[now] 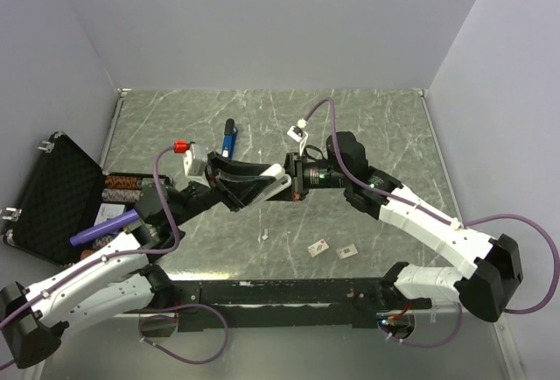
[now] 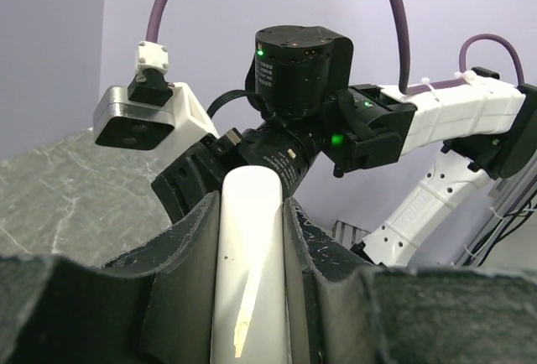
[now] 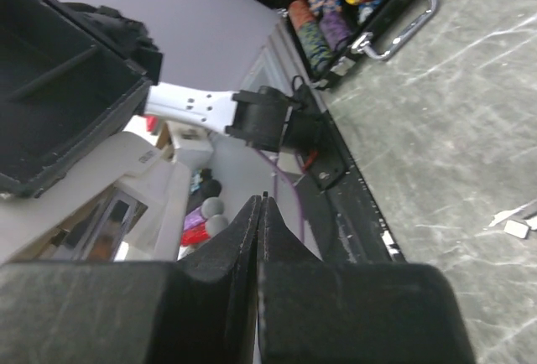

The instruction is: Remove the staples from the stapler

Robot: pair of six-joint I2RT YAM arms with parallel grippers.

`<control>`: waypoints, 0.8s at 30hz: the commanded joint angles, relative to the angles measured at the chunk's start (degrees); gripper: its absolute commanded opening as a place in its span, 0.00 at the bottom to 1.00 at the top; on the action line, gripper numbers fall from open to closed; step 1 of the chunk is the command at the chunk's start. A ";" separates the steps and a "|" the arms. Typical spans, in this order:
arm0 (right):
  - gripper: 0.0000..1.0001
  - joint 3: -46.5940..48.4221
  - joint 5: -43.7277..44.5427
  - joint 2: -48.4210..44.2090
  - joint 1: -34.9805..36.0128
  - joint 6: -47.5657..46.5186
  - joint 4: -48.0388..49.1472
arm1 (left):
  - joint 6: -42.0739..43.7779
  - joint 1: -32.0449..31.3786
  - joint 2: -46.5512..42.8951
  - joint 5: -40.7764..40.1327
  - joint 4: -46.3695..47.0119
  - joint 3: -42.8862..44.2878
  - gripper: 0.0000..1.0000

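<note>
Two hazards stand out, I judge. At centre-left of the top view the left gripper (image 2: 250, 206) is clenched on the white stapler (image 2: 247, 280), whose far end points at the right gripper (image 3: 261, 203). That one has its fingers pressed together with nothing visible between them. The two heads sit very near each other above the table (image 1: 394, 135), so any push forward by either could knock them together or jolt the stapler loose. The second hazard concerns the loose things. A blue and black tool lies unheld in the upper centre of the top view, just beyond the left gripper and apart from both sets of fingers. A tiny pale sliver that is probably the staples (image 1: 262, 236) lies loose lower down, below the grippers. A swinging forearm or a trailing cable could sweep it away, and it looks too thin to pinch easily. Counting from left to right, there is one open black case (image 1: 52, 189) at the far left, one blue and black tool, one white stapler, one pale sliver, and two small cards (image 1: 317, 247) at lower centre-right. There are also two grippers, both closed.
</note>
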 commanded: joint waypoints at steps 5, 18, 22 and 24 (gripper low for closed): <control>0.00 5.05 -5.48 -0.99 0.81 2.68 5.38 | 3.34 -1.32 1.55 1.54 -1.45 -0.19 0.01; 0.00 4.26 -6.53 -1.35 0.81 3.64 6.52 | 9.32 -2.64 -2.84 -7.88 -8.93 -0.02 0.01; 0.00 4.35 -7.67 -1.08 0.81 5.22 8.28 | 10.37 -4.13 -1.35 -9.01 -9.81 0.16 0.01; 0.00 4.79 -7.76 -1.17 0.81 5.58 8.54 | 11.34 -5.27 -0.65 -10.51 -10.07 -0.11 0.01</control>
